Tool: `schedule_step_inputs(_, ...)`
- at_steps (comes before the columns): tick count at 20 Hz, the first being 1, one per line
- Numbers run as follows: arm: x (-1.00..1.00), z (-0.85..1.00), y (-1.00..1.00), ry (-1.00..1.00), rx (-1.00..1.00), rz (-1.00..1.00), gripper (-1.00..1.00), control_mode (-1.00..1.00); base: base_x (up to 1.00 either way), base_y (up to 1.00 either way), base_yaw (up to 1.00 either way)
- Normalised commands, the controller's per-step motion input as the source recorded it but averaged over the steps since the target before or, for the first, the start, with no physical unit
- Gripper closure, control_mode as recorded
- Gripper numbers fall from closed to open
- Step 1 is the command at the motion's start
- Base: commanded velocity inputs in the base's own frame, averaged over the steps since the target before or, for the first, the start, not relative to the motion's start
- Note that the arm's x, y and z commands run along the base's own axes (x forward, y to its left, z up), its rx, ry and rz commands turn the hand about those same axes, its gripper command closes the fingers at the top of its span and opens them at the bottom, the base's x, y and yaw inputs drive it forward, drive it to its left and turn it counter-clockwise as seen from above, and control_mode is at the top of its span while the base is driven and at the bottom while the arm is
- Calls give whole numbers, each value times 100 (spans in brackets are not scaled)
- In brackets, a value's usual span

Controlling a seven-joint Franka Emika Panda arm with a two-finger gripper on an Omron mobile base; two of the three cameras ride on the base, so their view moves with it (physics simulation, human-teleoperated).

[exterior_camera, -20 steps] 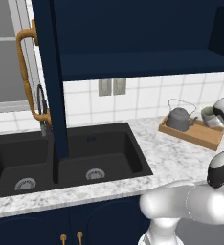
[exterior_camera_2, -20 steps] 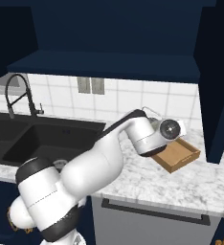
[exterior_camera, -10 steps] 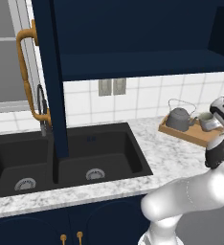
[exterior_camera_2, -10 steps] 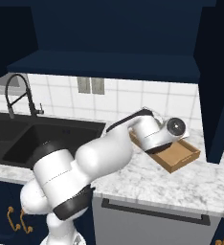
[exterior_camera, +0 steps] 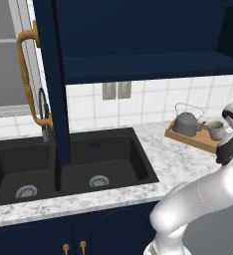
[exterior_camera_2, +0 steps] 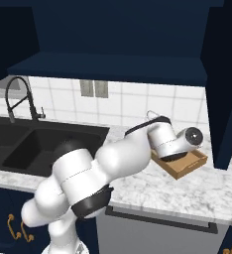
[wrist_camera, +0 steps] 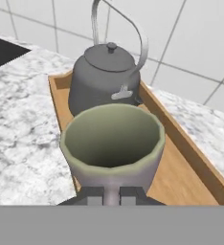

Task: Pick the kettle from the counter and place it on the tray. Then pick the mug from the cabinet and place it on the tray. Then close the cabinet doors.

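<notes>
Left base view: the mug (exterior_camera: pixel 215 129) has travelled in over the tray (exterior_camera: pixel 195 140), beside the kettle (exterior_camera: pixel 186 123). Right base view: the arm has swung further over the surface (exterior_camera_2: pixel 207 191). Hand view: the hand (wrist_camera: pixel 112 195) pinches the mug's handle; release comes next, I judge.

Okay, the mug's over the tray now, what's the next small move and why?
Probably lower the mug a little and then open the gripper. It is shut on the mug's handle, the mug sits above the tray beside the kettle, and whether its base touches the wood cannot be told.
</notes>
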Motion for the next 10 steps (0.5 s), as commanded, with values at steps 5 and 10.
schedule_step_inputs(5, 8, -35, -20, 2, 0, 5, 100, -100, 0, 0, 0)
schedule_step_inputs(10, 9, -34, -4, 4, 0, 3, 100, -100, 0, 0, 0)
